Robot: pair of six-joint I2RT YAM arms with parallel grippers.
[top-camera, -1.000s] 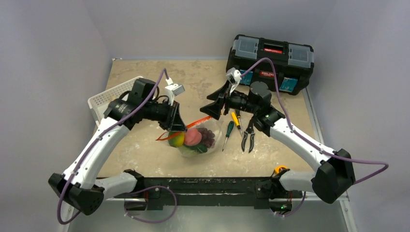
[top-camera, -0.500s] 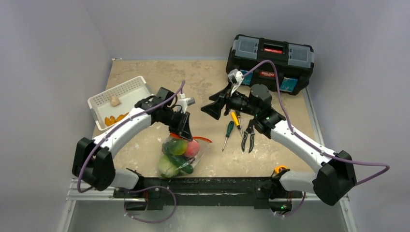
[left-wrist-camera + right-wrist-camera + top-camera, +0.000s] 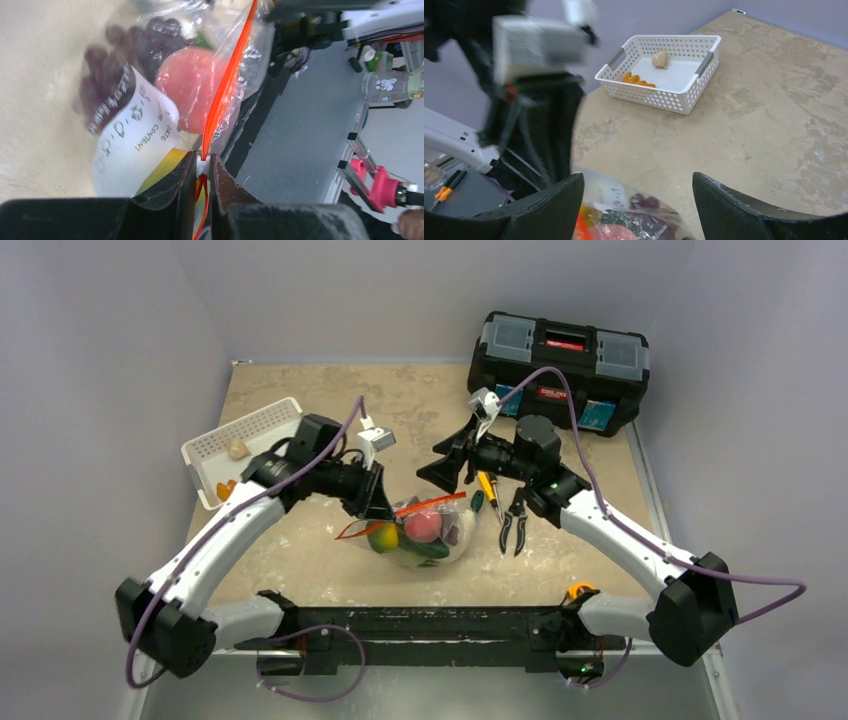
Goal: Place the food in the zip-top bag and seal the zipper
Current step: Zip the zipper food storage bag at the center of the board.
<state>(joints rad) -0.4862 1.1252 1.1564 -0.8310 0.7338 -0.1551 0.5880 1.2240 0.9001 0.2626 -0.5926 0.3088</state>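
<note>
Orange-red zipper (image 3: 227, 85) pinched in the left gripper (image 3: 202, 170), right gripper (image 3: 638, 186) gaping wide.
Anchor the zip-top bag (image 3: 445, 540) at its far corner, then slide steadily.

White label (image 3: 132, 141) on the zip-top bag (image 3: 252, 52): apparently "DATE" and "CONTENT", the remaining print too blurred.

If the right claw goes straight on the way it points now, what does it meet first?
Most likely the bag, just ahead of the open right claw. Depth is unclear; it might pass above it.
</note>
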